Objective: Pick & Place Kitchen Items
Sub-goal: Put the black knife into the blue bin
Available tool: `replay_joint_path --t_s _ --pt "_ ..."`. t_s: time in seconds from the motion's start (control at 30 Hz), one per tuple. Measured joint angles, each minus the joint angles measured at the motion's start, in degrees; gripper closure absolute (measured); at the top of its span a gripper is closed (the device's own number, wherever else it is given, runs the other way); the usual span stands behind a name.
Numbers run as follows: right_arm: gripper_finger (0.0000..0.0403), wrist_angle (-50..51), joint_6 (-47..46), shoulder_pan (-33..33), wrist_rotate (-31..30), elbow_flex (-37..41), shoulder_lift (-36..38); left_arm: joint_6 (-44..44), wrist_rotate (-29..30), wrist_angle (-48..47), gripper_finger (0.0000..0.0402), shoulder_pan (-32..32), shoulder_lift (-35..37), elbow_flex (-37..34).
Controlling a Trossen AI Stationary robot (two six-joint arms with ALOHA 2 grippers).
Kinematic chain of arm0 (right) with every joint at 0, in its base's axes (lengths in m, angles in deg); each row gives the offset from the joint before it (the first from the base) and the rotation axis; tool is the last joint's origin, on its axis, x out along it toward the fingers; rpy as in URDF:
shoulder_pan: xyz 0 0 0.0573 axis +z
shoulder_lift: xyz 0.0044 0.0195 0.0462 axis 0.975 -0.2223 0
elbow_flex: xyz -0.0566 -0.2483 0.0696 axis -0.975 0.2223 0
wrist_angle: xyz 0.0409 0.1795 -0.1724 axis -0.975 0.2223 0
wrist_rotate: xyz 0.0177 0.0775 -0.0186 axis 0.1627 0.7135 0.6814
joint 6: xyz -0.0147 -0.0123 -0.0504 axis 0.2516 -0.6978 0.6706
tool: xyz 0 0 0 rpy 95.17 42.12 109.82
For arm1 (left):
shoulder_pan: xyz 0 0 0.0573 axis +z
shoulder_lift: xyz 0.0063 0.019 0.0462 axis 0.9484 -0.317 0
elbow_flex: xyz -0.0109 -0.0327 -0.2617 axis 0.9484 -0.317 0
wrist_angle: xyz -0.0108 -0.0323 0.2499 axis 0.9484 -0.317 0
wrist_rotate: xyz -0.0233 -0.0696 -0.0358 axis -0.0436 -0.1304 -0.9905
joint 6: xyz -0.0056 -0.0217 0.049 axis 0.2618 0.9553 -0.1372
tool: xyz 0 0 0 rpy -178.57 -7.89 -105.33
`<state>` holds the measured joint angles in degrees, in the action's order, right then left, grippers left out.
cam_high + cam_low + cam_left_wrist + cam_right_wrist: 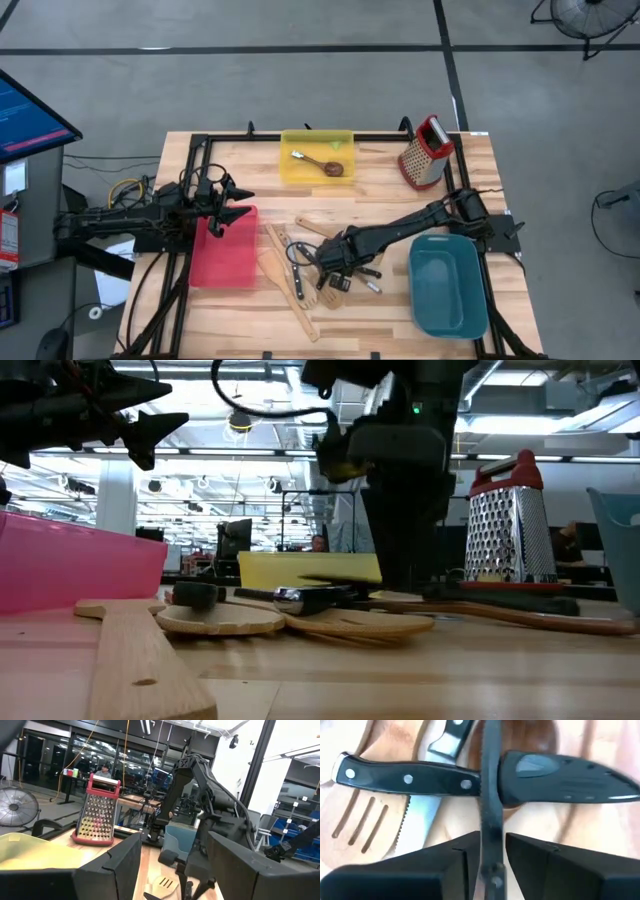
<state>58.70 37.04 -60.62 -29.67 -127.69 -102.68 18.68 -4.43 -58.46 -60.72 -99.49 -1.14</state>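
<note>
At table's (400, 200) left edge, above the red bin's (225, 265) far left corner: left gripper (243, 203), fingers partly open, nothing between them. Hangs clear of the bin in the low view, touching nothing.

Just right of that, red bin lying lengthwise on the wood, nothing visible inside.

Farther back, at the table's far edge near the middle: yellow bin (290, 175), with one dark spoon (328, 167) lying in it, bowl toward the right.

Nearer the front, between red bin and teal bin (412, 270): loose pile of utensils on the bare wood. Includes a pale spatula (272, 245) at the pile's left side, angled, and a slotted turner (322, 295) toward the front.

On the pile's right part: right gripper (335, 272), down low on the heap, arm stretched in from the right. Pinches a thin black knife (490, 795) seen edge-on, one finger on each side of its handle, in the right wrist view. Under that knife, crossing it: a riveted knife (405, 779) with black handle and black sheath. Beside these, a second black handle (570, 780), and the turner's slots beneath. Cannot tell whether the pinched knife is off the pile.

Toward the far right corner: grater (425, 152), upright, red top, well apart from the pile.

At front right: teal bin, nothing visible inside.
</note>
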Motion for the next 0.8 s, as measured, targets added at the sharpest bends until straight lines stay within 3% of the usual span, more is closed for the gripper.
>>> replay_joint_path --t_s 0.33,0.47,0.63,0.8 --pt "0.0348 0.3 3.4 -1.4 0.1 -0.1 2.9 0.0 0.0 0.0 0.0193 0.0 0.0 0.0" --pt "0.0352 6.5 5.4 -0.7 1.8 -0.1 2.9 0.0 0.0 0.0 0.0193 0.0 0.0 0.0" --pt "0.0314 9.0 7.0 1.9 2.0 1.7 2.9 0.0 0.0 0.0 0.0193 0.0 0.0 0.0" --pt "0.0239 8.5 7.6 4.1 2.0 5.9 2.9 0.0 0.0 0.0 0.0193 0.0 0.0 0.0"
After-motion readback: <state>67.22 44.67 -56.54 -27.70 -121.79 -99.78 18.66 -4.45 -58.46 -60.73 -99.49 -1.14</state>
